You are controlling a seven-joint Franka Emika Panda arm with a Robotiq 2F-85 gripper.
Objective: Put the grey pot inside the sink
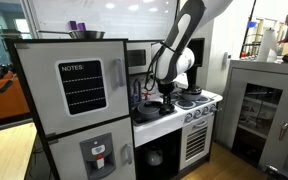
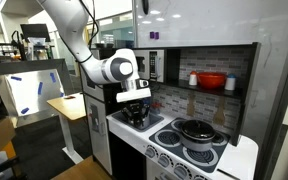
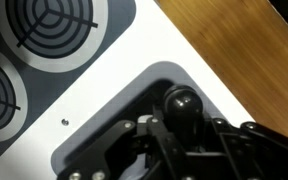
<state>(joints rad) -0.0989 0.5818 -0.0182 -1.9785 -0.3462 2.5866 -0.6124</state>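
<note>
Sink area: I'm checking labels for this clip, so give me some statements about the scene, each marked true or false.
The gripper hangs over the sink. True.
The red bowl lies in the sink. False: it stands on the shelf above the stove.
A dark pot sits on a stove burner. True.
The fridge door is open. False: it is shut.
The wrist view shows no burners. False: two burners show at its left.
</note>
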